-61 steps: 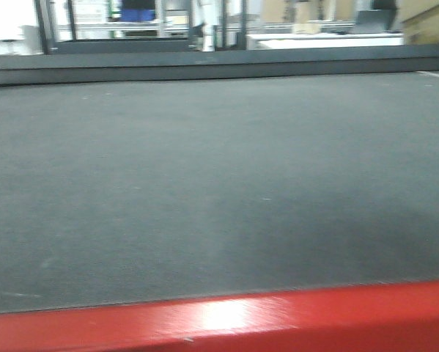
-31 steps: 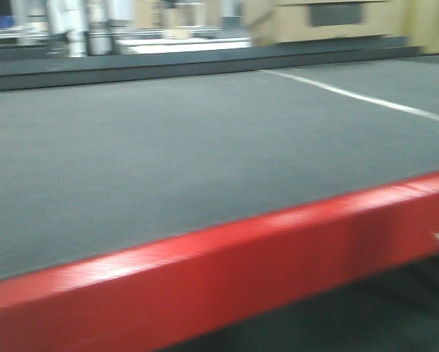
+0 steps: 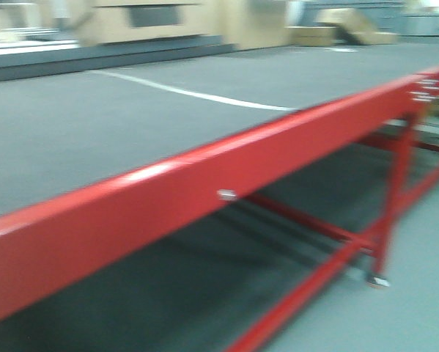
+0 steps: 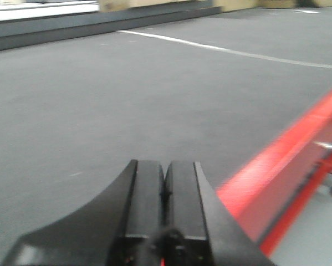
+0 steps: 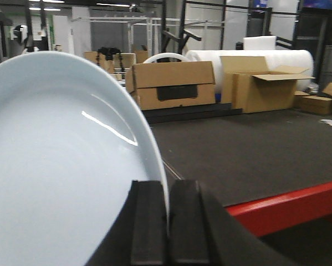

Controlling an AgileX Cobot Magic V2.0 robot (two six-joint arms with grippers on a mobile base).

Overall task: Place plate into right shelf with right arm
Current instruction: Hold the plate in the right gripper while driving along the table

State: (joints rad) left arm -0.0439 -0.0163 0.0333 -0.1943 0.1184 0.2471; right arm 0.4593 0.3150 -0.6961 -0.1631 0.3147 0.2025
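In the right wrist view the white plate [image 5: 55, 166] fills the left half, held on edge. My right gripper [image 5: 167, 185] is shut on the plate's rim, which runs between the two black fingers. In the left wrist view my left gripper [image 4: 166, 166] is shut and empty, its fingers pressed together above the grey platform [image 4: 99, 94]. The right shelf is out of view in every frame. The front view shows neither gripper nor the plate.
A long red steel beam [image 3: 204, 176] edges a grey carpeted platform [image 3: 72, 125] with a white line [image 3: 190, 94]; red legs and braces [image 3: 395, 169] stand beneath. Cardboard boxes [image 5: 174, 83] and a white foam roll [image 5: 254, 58] stand behind the platform.
The front view has swung to the right: the red beam, first low and level, now runs diagonally across the frame, and the platform's legs and the floor beneath have come into view.
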